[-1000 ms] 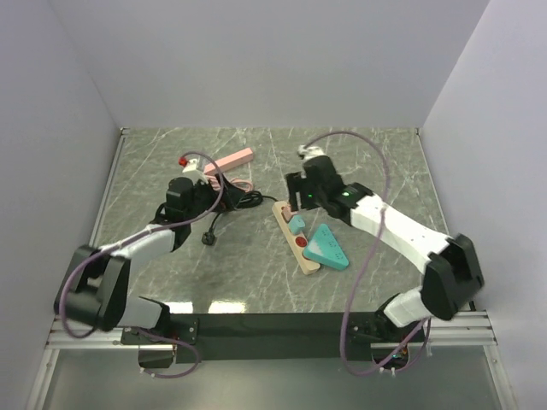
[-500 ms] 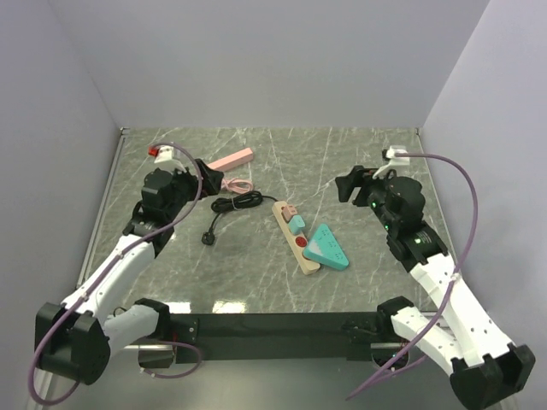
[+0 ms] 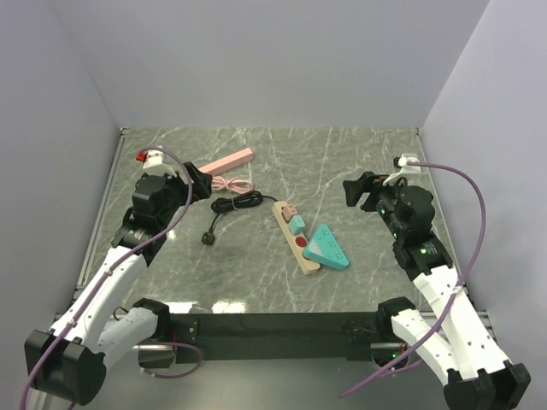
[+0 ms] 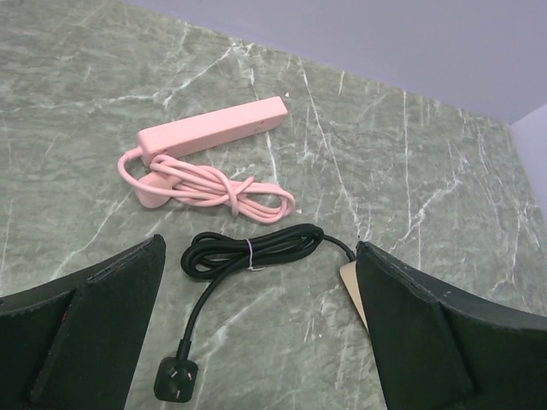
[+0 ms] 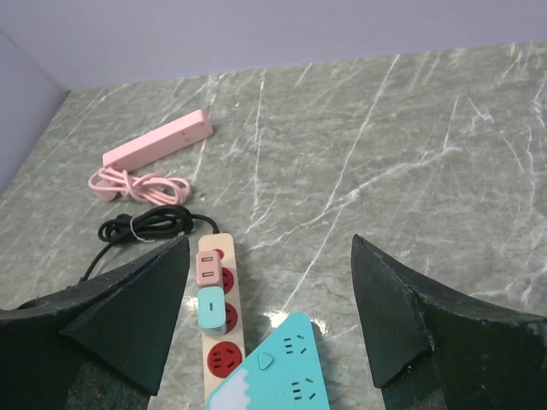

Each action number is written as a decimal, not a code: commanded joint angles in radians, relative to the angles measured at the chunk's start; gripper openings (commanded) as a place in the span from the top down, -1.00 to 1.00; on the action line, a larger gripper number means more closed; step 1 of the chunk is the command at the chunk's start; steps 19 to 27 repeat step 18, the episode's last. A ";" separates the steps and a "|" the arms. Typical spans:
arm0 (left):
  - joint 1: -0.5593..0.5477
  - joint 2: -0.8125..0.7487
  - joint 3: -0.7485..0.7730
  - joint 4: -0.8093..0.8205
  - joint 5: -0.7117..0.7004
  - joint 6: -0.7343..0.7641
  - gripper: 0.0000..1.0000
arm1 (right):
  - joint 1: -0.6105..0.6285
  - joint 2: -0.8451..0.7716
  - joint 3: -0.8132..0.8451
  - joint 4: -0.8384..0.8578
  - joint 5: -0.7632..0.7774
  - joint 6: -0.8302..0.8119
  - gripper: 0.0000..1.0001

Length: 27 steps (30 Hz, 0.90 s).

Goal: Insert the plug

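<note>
1. The left arm (image 3: 120, 265) rises over the left side of the table (image 3: 359, 162), wrist tipped down toward the middle. Its jaws stand wide apart, holding nothing.
2. The right arm (image 3: 436, 286) rises at the right side, wrist aimed left. Its jaws also gape wide and empty.
3. The black plug (image 4: 175, 380) lies on the table at the end of its coiled cord (image 4: 252, 248), left of the beige power strip (image 5: 218, 329) and apart from it.

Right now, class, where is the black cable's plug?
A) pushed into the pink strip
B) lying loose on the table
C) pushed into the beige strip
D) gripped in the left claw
B: the black plug lies on the table, apart from the pink strip and the beige strip, with nothing holding it.
</note>
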 commanded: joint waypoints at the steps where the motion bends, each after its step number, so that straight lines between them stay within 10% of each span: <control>1: 0.003 -0.038 0.037 -0.010 -0.020 0.029 -0.99 | -0.012 -0.031 -0.012 0.046 -0.002 -0.002 -0.65; 27: 0.003 -0.098 0.017 -0.005 -0.029 0.060 -1.00 | -0.028 -0.040 -0.027 0.059 -0.005 0.001 -0.68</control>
